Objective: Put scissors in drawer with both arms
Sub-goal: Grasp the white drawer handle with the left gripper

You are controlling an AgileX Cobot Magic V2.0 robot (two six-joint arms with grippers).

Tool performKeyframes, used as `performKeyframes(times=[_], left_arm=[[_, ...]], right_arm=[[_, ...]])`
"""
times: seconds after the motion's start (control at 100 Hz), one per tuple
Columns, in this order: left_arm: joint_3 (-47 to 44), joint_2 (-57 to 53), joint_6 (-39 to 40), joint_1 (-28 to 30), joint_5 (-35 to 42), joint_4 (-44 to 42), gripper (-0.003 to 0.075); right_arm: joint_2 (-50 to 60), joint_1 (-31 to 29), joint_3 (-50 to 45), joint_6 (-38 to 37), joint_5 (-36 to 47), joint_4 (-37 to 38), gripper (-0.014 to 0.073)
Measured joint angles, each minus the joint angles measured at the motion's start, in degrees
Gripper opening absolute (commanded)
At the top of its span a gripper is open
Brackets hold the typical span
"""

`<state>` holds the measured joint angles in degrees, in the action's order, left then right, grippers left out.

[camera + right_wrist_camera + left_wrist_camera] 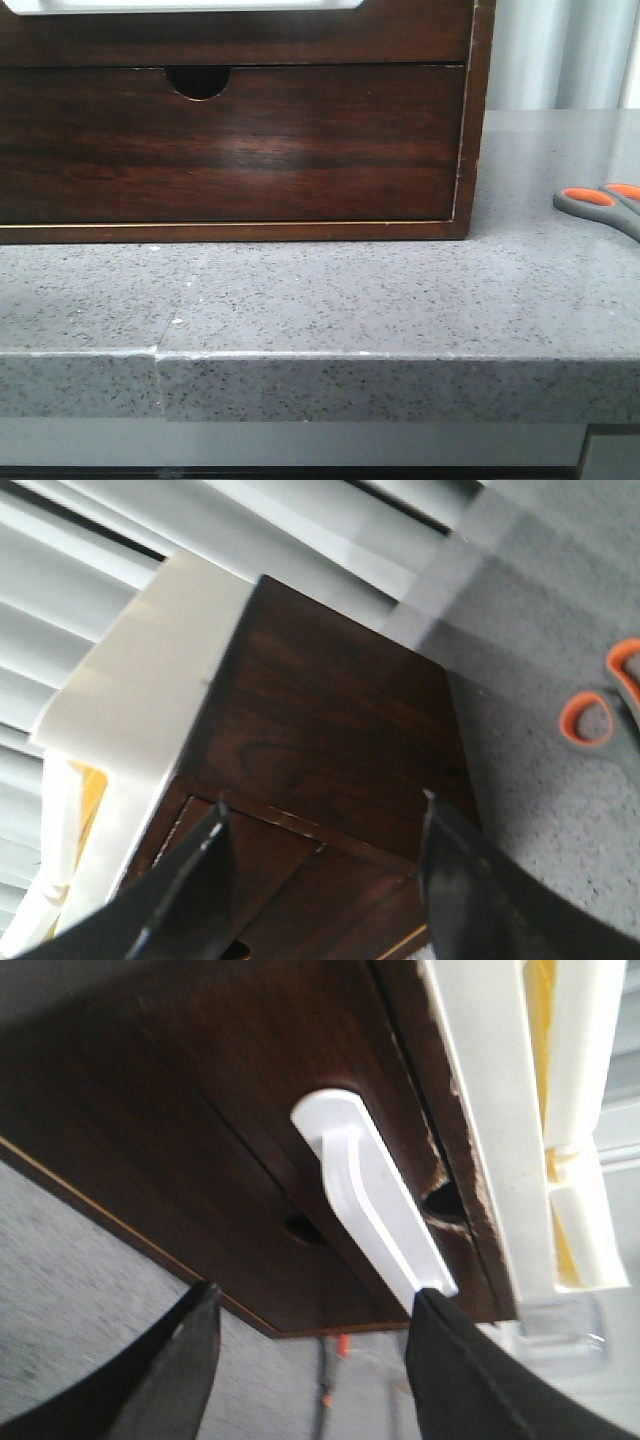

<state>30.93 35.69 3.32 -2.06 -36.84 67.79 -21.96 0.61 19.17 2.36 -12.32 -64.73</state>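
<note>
You can see the small grey scissors with orange-lined loops [601,205] lying on the speckled grey stone table [330,300], off to the right of the dark brown wooden cabinet [240,140]. The glossy brown drawer with a white handle [370,1195] looks shut. Your left gripper [315,1325] is spread wide by that handle, holding nothing. Your right gripper [322,815] is spread wide too, beside the cabinet.

- A grey speckled stone counter [400,300] fills the foreground, with a chipped seam along its front edge.
- Pale vertical blinds [560,50] hang behind, catching soft, even light.
</note>
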Motion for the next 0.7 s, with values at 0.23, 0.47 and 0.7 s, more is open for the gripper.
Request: performKeyframes(times=[0.23,0.47,0.7], left_arm=[[0.00,6.24,-9.06,-4.50,0.34,22.11,0.0371],[0.00,14.70,-12.49,-7.56,1.42,31.39,0.0369],[1.14,21.10,-16.27,-9.14,0.64,34.01,0.0369]], right_arm=[[-3.70,0.00,0.00,0.00,-2.04,-1.53,0.0365],[-3.74,0.00,0.00,0.00,-2.04,-1.61,0.0365],[-3.83,0.00,0.00,0.00,-2.04,-1.61,0.0365]])
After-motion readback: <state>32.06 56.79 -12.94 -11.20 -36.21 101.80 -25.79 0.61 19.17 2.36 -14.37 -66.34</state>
